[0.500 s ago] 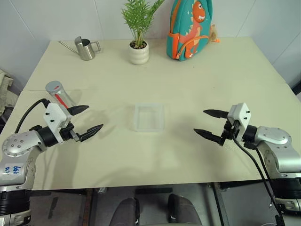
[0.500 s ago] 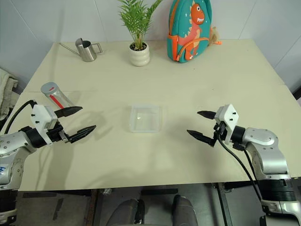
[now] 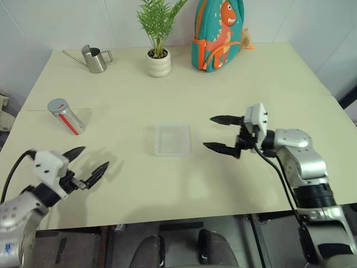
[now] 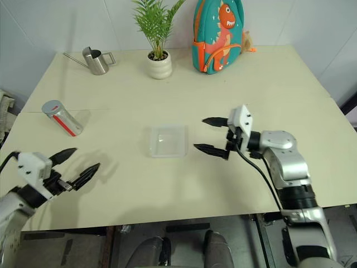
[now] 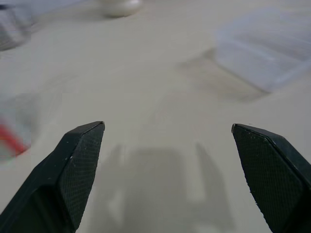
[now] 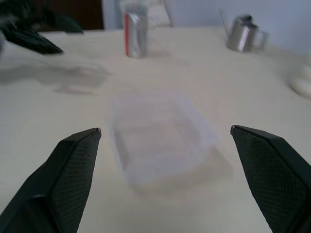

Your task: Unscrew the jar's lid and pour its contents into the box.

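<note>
Left eye view: jar (image 3: 66, 116) stands upright (lid on) at table's (image 3: 234, 84) left side, well beyond left gripper (image 3: 89, 162), spread, empty. Box (image 3: 172, 139) just beside right gripper (image 3: 220, 133), spread, empty.

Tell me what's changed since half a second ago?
The right gripper swung in toward the box, open. The left gripper pulled back from the jar, open and empty. Nothing was grasped or released. Jar, lid on, and box stayed put; the camera shifted.
</note>
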`<state>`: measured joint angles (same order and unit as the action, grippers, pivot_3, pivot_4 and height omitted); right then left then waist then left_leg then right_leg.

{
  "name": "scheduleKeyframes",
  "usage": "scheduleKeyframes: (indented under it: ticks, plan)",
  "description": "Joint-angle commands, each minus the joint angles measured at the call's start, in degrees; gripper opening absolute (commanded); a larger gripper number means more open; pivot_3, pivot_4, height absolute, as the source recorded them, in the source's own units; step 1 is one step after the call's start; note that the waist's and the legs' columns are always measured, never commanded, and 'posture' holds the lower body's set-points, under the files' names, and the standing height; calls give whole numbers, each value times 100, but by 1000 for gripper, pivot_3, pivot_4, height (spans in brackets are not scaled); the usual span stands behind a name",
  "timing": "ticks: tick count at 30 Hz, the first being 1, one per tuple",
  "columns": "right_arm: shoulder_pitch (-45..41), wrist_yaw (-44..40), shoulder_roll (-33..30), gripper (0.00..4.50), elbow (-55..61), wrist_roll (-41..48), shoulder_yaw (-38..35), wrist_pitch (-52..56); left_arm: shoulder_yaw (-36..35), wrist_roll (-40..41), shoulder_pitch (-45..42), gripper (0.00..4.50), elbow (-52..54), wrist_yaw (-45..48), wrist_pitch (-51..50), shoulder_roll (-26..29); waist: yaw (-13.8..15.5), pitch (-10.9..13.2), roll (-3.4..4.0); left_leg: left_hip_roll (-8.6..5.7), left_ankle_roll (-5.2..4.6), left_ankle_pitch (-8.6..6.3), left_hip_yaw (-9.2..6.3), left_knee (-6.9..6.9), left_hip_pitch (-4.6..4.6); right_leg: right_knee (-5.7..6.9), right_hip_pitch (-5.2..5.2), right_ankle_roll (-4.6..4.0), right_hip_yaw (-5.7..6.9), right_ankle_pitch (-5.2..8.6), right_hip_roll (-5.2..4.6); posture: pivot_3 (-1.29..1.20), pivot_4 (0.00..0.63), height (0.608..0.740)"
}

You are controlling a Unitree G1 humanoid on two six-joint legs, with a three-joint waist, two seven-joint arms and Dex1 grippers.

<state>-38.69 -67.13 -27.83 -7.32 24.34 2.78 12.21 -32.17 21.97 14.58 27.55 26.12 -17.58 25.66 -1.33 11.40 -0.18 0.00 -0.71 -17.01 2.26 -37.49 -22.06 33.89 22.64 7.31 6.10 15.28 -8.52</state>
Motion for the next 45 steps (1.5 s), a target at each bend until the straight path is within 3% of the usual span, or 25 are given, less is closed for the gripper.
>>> scheduleKeyframes:
  ticks: [1,5,11,21,45]
  plan:
    - [-601,-119,413,4500,27,227,184,142,-272,-307,-70,4464,555,-1196,-113,-519,21,-2,-4,1,0,-1,-3,-5,-1,7,1,0,0,0,1,0,150,740]
    - [-968,-171,974,4500,-284,215,336,141,170,-840,-493,4464,305,-1915,60,-956,143,-12,-19,1,2,-3,-7,-17,0,23,2,-6,1,-3,2,0,150,740]
    - [-959,-39,1432,4500,-160,142,520,60,399,-1393,-1490,4464,-632,-2450,243,-804,188,-18,-29,-4,-3,-9,-7,-34,-12,27,11,-6,-1,-8,-1,0,150,740]
    - [-839,259,1683,4500,48,31,530,-92,608,-1825,-2980,4464,-2518,-3182,1058,-799,107,-21,-35,-1,-1,-17,4,-33,-22,25,26,-5,6,-8,4,0,150,740]
    - [-390,824,1420,4500,784,56,465,150,886,-1635,-4632,4464,-5971,-2569,2366,219,113,-25,-43,-2,2,-19,72,-33,-27,54,77,-6,13,-8,-3,0,150,740]
